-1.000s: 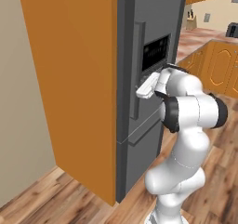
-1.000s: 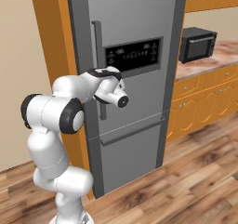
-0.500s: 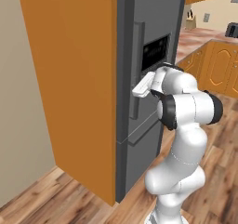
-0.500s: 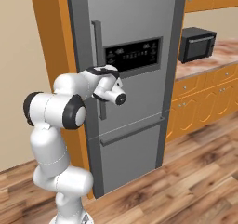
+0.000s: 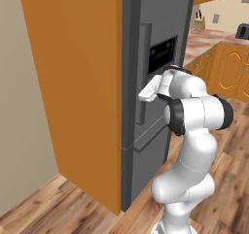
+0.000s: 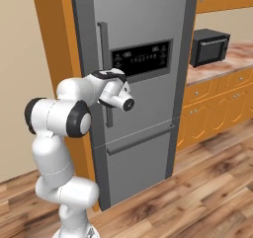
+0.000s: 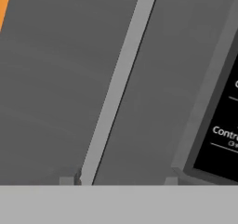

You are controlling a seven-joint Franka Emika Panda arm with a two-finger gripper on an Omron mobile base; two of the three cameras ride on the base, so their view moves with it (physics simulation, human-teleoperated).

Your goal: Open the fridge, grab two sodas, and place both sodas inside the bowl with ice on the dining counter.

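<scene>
The gripper (image 5: 147, 88) sat at the middle of the left base view, its white hand pressed close against the fridge (image 5: 151, 29) door beside the long vertical handle (image 5: 142, 73). Compared with half a second before, the hand had eased slightly nearer the handle, and the arm's elbow had shifted a little; the fridge itself kept its place and its door was still closed. In the hand view two small grey fingertips (image 7: 67, 180) barely rose at the lower edge, well apart, with the handle (image 7: 118, 83) running as a pale diagonal strip from the top centre down to the lower left, passing just by the left tip. The fingers were spread wide and I could not tell whether either touched the handle; nothing was clamped between them.

Farther back, the black display panel (image 6: 142, 59) sat at the centre of the right base view, to the right of the handle (image 6: 104, 71). The orange side casing (image 5: 73, 82) filled the left of the left base view. A black microwave (image 6: 209, 46) stood on the wall counter (image 6: 217, 69) at the right edge.
</scene>
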